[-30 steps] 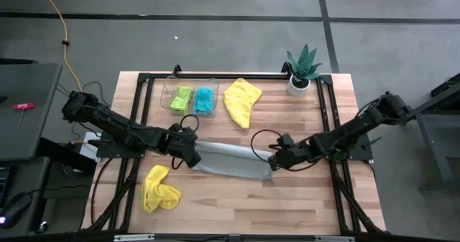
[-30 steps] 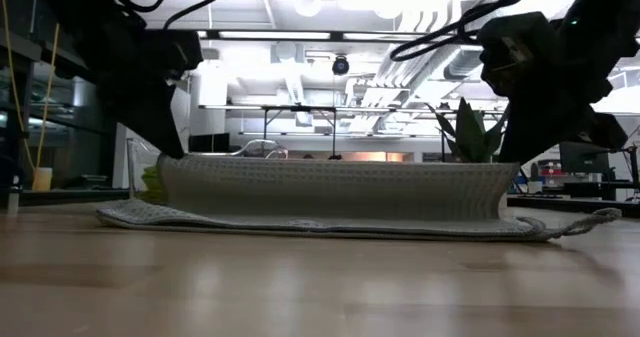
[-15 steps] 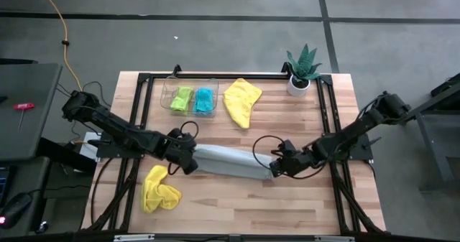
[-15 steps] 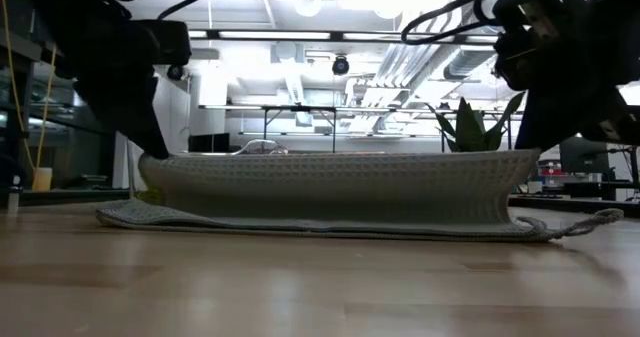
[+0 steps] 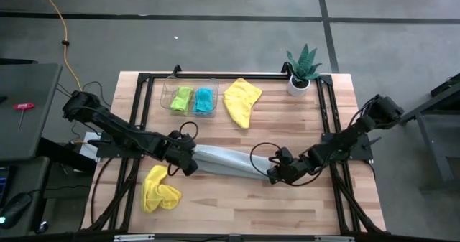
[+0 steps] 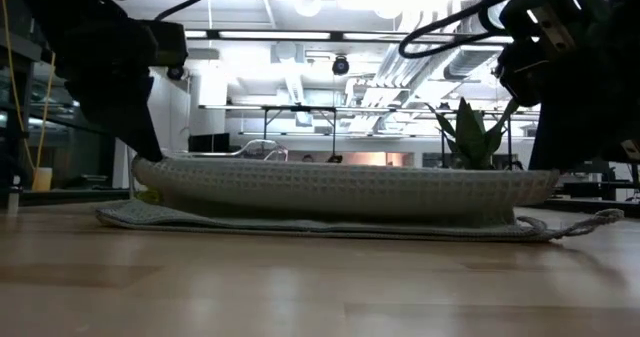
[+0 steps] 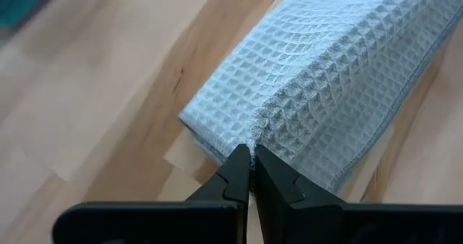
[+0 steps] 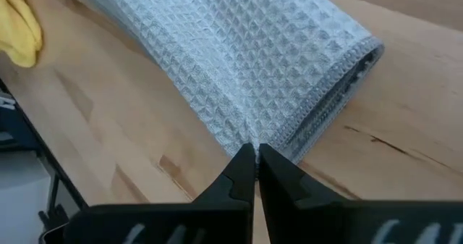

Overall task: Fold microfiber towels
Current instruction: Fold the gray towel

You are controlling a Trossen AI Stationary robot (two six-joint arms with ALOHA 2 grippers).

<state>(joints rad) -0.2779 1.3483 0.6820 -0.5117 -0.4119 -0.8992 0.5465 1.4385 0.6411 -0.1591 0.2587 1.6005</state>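
The light grey towel (image 5: 224,162) lies stretched across the middle of the table (image 5: 316,213), a long doubled band with its lower layer flat on the wood and its upper layer lifted in a low arch, as the low view shows. The left tool (image 5: 188,164) has its fingers pinched together on the towel's left end, and the right tool (image 5: 274,174) is clamped the same way on the right end; each wrist view shows the two dark tips meeting on a fold of the waffle weave. Compared with a second ago, the raised layer has sunk: it stood as a tall wall then, and now it sags into a shallow hump, while both tools have come toward the table's near edge and the band looks narrower from above. A crumpled yellow towel (image 5: 159,189) sits just beside the left tool, toward the near corner. Farther back another yellow towel (image 5: 241,102) lies spread on the wood, next to a clear tray (image 5: 169,97) holding the lime green towel (image 5: 182,98) and the teal-blue towel (image 5: 205,100). A potted plant (image 5: 302,68) stands at the far right corner.
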